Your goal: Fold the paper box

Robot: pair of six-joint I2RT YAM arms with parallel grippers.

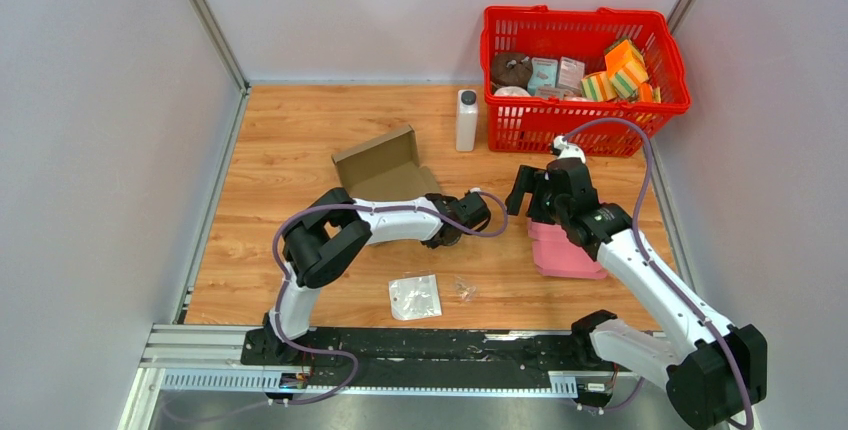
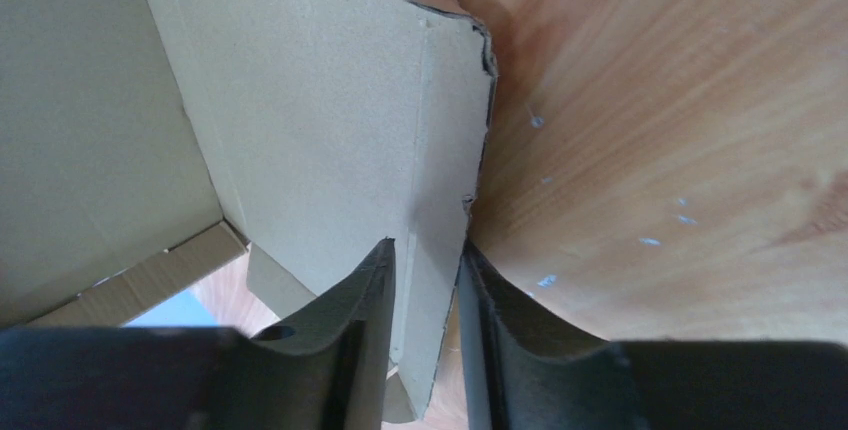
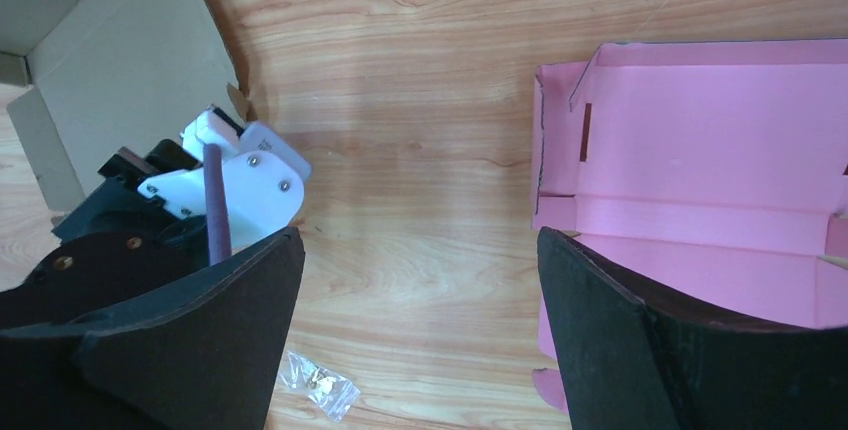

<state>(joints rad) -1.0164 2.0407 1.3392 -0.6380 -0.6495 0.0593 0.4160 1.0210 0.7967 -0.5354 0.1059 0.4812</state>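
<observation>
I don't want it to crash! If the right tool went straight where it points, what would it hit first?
Probably the bare wooden table, in the gap between the brown cardboard box and the pink box. The open right tool seems aimed there, though depth is hard to judge.

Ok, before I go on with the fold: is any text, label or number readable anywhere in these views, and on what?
No text can be read in any view.
On the packages in the red basket: there is print, but it is too small to read.
On the white bottle: no label shows.
On the brown cardboard box, the pink box and the clear plastic bag: no print shows.
</observation>
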